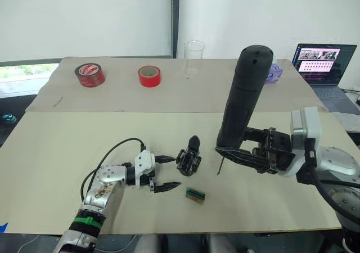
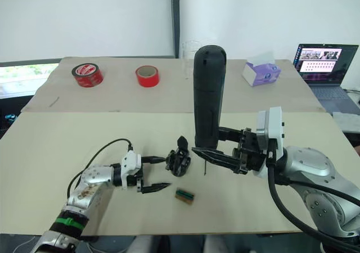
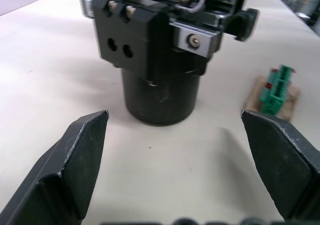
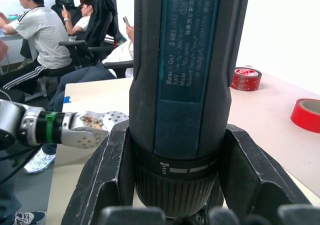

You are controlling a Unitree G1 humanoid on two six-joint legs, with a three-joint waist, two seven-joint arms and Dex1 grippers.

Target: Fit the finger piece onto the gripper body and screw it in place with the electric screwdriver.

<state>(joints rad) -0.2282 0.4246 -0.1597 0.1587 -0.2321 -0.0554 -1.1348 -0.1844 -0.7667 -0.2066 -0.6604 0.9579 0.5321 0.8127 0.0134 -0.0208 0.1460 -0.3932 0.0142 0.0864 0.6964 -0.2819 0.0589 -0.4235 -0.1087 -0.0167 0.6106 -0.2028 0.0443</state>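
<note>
The gripper body (image 1: 189, 154), a small black block on a round base with one pointed finger up, stands on the beige table (image 1: 67, 152). My left gripper (image 1: 176, 171) rests on the table just short of it, open, its fingertips (image 3: 85, 145) to either side of the round base (image 3: 160, 97) without touching. My right gripper (image 1: 228, 146) is shut on the electric screwdriver (image 1: 243, 95), a thick black cylinder held upright, slightly tilted, right of the gripper body. Its thin bit (image 1: 220, 166) points down well above the table. The finger piece is on the gripper body.
A tiny green-and-brown block (image 1: 195, 194) lies close to my left gripper. Two red tape rolls (image 1: 90, 74) (image 1: 149, 76), a clear beaker (image 1: 194, 53) and a purple-white box (image 2: 259, 72) sit at the back. A laptop (image 1: 323, 64) stands far right. People sit beyond the table (image 4: 35, 30).
</note>
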